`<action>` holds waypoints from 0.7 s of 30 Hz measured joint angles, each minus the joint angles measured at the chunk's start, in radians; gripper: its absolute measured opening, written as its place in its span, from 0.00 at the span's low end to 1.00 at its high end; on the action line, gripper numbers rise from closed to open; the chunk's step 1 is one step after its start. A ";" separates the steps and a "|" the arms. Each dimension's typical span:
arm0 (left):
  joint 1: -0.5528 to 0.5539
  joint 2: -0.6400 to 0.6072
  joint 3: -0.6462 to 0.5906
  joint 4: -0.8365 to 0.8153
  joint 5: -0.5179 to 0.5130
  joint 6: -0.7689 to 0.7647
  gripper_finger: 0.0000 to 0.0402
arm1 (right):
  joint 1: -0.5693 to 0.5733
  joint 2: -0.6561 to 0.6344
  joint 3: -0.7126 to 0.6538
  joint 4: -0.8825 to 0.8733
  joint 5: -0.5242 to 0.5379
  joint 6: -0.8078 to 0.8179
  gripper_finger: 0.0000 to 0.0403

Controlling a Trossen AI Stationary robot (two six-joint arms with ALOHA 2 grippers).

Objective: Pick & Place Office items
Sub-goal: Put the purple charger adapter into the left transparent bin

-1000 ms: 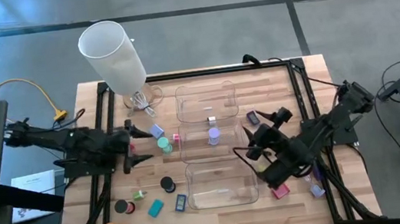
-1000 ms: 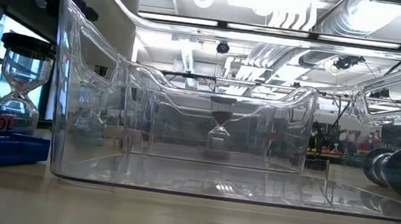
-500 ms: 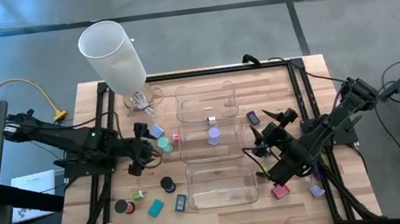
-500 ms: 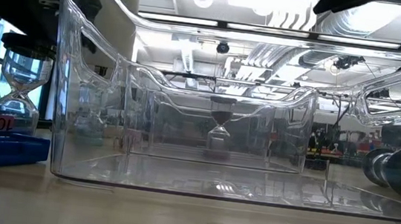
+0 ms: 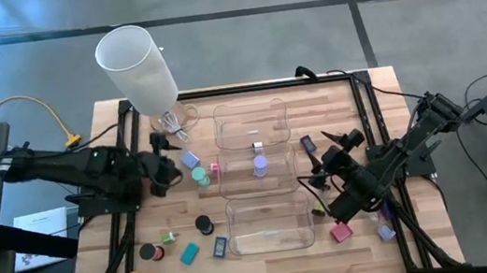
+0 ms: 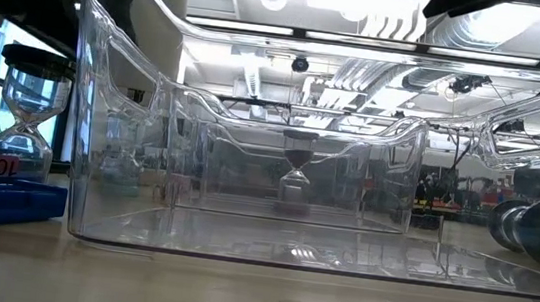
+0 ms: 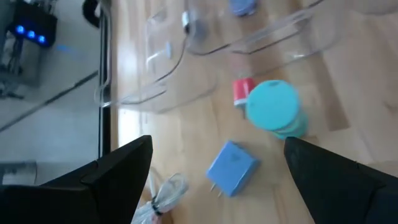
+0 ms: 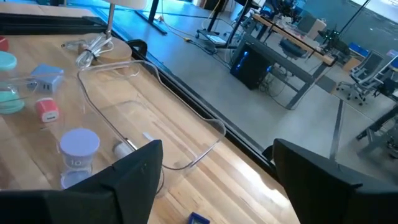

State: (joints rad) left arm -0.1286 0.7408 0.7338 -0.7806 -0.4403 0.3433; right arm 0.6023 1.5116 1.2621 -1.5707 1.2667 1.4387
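Office items lie loose on the wooden table (image 5: 342,95). A blue block (image 5: 190,159), a teal cylinder (image 5: 200,175) and a small red block (image 5: 214,168) sit left of the middle clear tray (image 5: 259,183). My left gripper (image 5: 172,163) hangs open just left of them. In its wrist view the blue block (image 7: 231,167) lies between the spread fingers and below them, with the teal cylinder (image 7: 273,109) beyond. A lilac cylinder (image 5: 259,164) stands in the middle tray. My right gripper (image 5: 321,166) hovers open right of that tray, with nothing between its fingers (image 8: 130,177).
Clear trays stand at the far (image 5: 250,117) and near (image 5: 269,225) middle. A white lamp shade (image 5: 135,66) leans over the far left corner, its cord (image 7: 161,199) on the table. Black, orange, teal and dark pieces (image 5: 189,253) lie near left; a pink block (image 5: 341,232) lies near right.
My left gripper reached toward the trays, then drew back toward the far edge and rolled about its own axis, staying open. My right gripper slid a little toward the table's right edge and sank slightly. No item has moved.
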 joint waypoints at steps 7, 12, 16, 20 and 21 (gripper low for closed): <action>0.181 0.050 -0.001 -0.089 0.250 0.218 0.89 | -0.023 0.000 0.000 0.003 0.000 -0.002 0.73; 0.340 0.104 -0.001 -0.086 0.276 0.334 0.89 | -0.041 0.000 0.000 0.003 -0.011 -0.002 0.73; 0.449 0.164 -0.001 -0.081 0.390 0.460 0.89 | -0.043 0.000 0.000 0.003 -0.011 -0.002 0.73; 0.517 0.242 -0.001 -0.048 0.425 0.510 0.89 | -0.043 0.000 0.000 0.003 -0.011 -0.002 0.73; 0.527 0.261 -0.001 -0.037 0.426 0.525 0.89 | -0.043 0.000 0.000 0.003 -0.011 -0.003 0.73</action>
State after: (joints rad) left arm 0.3982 1.0015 0.7330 -0.8172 -0.0147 0.8684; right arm 0.5598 1.5116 1.2621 -1.5677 1.2560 1.4361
